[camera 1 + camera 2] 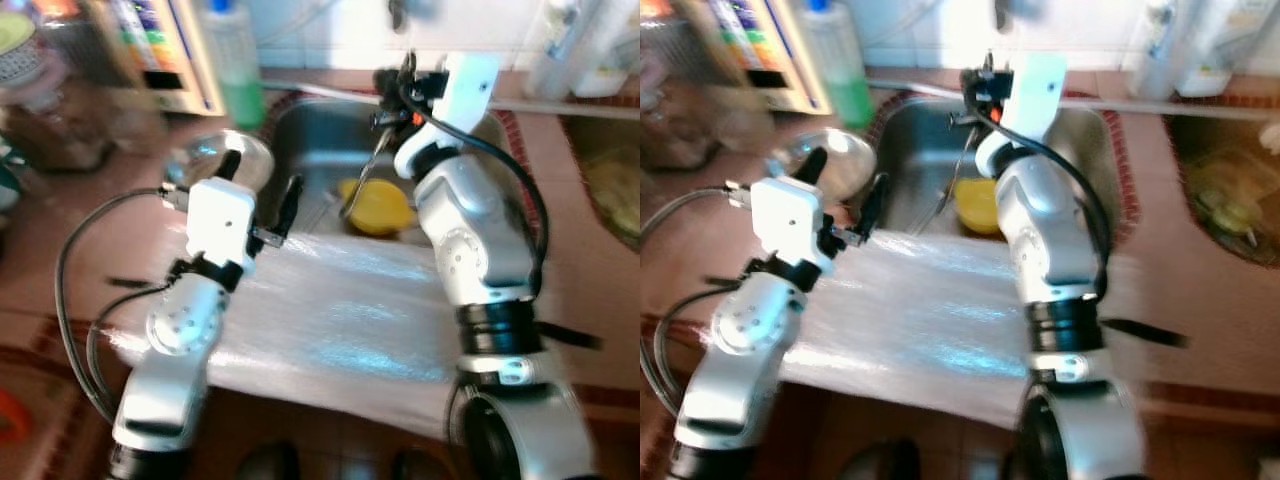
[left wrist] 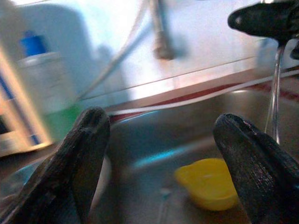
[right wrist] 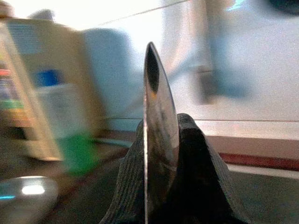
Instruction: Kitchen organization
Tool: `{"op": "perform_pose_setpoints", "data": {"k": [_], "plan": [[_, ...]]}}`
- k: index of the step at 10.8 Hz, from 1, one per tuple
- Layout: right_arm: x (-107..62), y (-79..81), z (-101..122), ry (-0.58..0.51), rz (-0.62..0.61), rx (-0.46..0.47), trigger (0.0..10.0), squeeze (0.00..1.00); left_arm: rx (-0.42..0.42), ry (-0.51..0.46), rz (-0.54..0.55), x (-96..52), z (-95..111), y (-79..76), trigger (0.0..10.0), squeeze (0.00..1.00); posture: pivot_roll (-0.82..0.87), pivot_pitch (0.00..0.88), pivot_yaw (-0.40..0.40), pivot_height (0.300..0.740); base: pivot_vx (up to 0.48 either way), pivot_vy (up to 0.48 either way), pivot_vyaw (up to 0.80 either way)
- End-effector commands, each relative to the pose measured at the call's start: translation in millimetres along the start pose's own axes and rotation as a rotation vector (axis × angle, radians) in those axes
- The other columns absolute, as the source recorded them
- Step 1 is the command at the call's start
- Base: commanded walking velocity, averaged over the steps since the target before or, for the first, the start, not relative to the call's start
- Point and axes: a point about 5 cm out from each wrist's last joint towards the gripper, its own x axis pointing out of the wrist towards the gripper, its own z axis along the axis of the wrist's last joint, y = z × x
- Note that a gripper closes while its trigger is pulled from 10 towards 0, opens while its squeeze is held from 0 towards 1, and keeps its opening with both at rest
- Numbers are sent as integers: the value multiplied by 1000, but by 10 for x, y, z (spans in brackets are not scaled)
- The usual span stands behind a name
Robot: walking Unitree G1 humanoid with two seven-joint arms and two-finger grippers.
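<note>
L end effector [image 1: 262,196] released, sink [image 1: 330,140] edge | R end effector [image 1: 385,120] clenched on spoon [image 1: 362,178] over sink

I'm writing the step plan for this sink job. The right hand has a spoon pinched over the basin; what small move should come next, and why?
Probably lower the right hand a little toward the sink floor. It is shut on the spoon, which hangs above the yellow bowl. The left hand is open at the sink's near rim.
</note>
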Motion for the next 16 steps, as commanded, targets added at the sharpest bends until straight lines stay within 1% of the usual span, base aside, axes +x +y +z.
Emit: {"op": "perform_pose_setpoints", "data": {"k": [1,2,3,4,5,6,7,8,9,10,11,12,13,15,16], "plan": [[0,2,23,-27,-1,-43,0,0,28,2,22,-27,-7,76,10000,0,-77,200,70,740,0,0,0],[-6,-52,47,-35,-2,-75,0,0,28,3,27,-34,-12,80,10000,0,-76,203,68,740,0,0,0],[-13,-156,58,-30,-14,-107,0,0,27,7,36,-44,-22,84,10000,0,-79,206,68,740,0,0,0],[-54,-340,-2,-1,-49,-137,0,0,19,16,44,-63,-43,84,10000,0,-77,208,67,740,0,0,0],[-98,-457,-75,30,-67,-173,0,0,8,31,40,-83,-68,76,10000,0,-78,211,68,740,0,0,0],[-147,-563,-153,59,-78,-225,0,0,-51,62,-31,-105,-109,7,10000,0,-75,212,67,740,0,0,0],[-196,-667,-227,94,-68,-319,1059,0,-132,124,-260,-162,-168,-206,10000,0,-72,214,69,740,0,0,0],[-214,-720,-252,107,-76,-344,1922,0,-145,163,-351,-211,-207,-281,10000,0,-73,213,67,740,0,0,0],[-250,-794,-314,136,-69,-413,6824,0,-159,188,-414,-251,-227,-317,10000,0,-75,213,70,740,0,0,0],[-276,-832,-362,158,-67,-438,8235,0,-154,199,-443,-263,-232,-330,10000,0,-75,214,71,740,0,0,0],[-326,-851,-457,188,-47,-472,10000,0,-160,207,-461,-263,-229,-345,10000,0,-78,214,74,740,0,0,0],[-407,-797,-627,241,-3,-481,10000,1000,-162,208,-473,-263,-226,-361,10000,0,-78,212,73,740,0,0,0],[-453,-733,-734,264,22,-463,10000,1000,-154,207,-478,-260,-221,-362,10000,0,-79,211,73,740,0,0,0],[-455,-651,-814,278,48,-446,10000,1000,-144,210,-479,-258,-215,-354,10000,0,-70,207,70,740,0,0,0],[-442,-633,-834,293,66,-440,10000,1000,-139,213,-481,-265,-216,-350,10000,0,-68,207,70,740,0,0,0]]}}
